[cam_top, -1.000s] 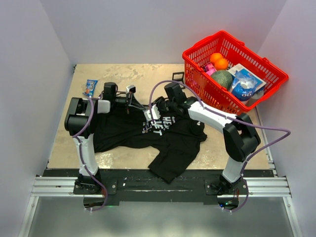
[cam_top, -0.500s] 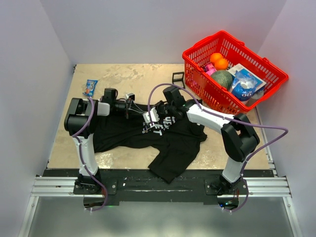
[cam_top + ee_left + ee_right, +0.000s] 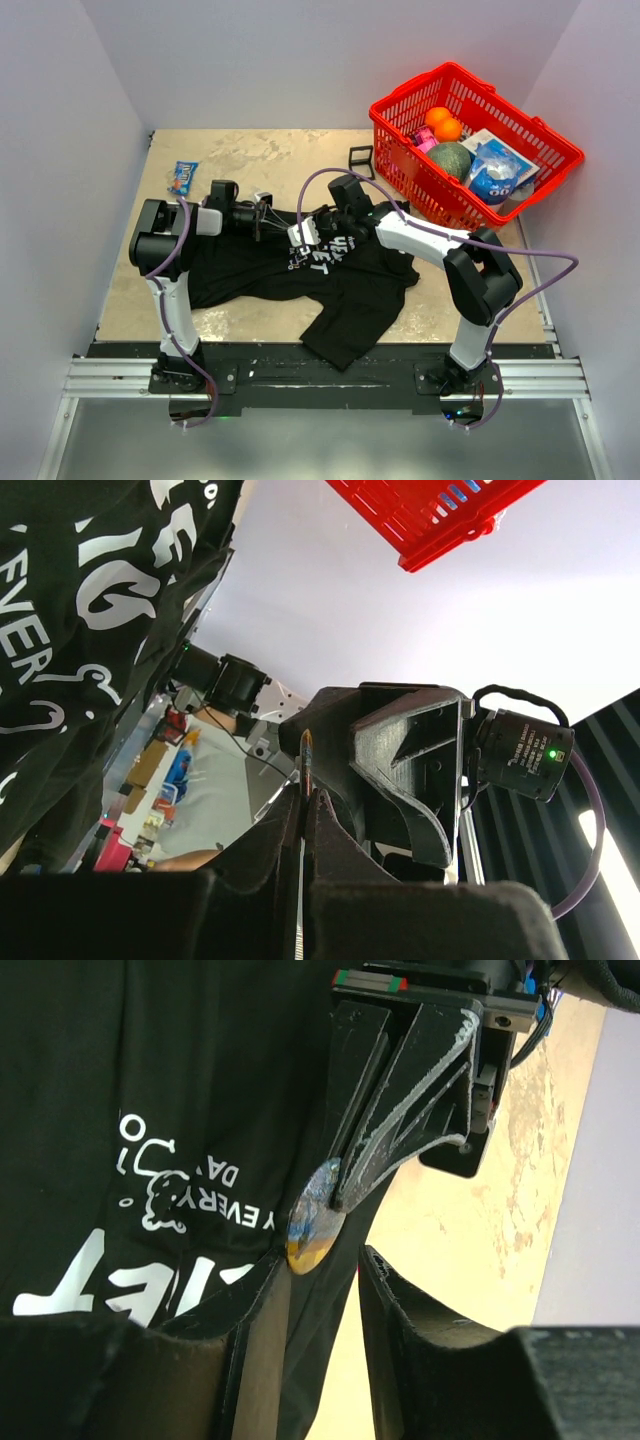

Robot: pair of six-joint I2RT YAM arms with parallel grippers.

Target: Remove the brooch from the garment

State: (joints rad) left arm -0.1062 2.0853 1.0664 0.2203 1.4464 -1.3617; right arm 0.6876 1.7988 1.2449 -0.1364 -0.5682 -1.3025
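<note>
My right gripper (image 3: 325, 1257) has slid in closer, half open with nothing clearly held, just beside the brooch (image 3: 314, 1222), which my left gripper (image 3: 338, 1192) pinches tight by its rim, in the air above the shirt (image 3: 150, 1080), so I can pass it across.

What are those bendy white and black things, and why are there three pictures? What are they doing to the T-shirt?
They are a left robot arm and a right robot arm, each ending in a two-finger gripper. One picture looks down from above; the other two come from cameras on the wrists. On the tan table lie a black T-shirt with white lettering, a red plastic basket, a blue snack packet and a black wire cube frame. The left gripper is pinched shut on a small round blue and gold brooch above the shirt. The right gripper is open beside the brooch, not squeezing it.
</note>
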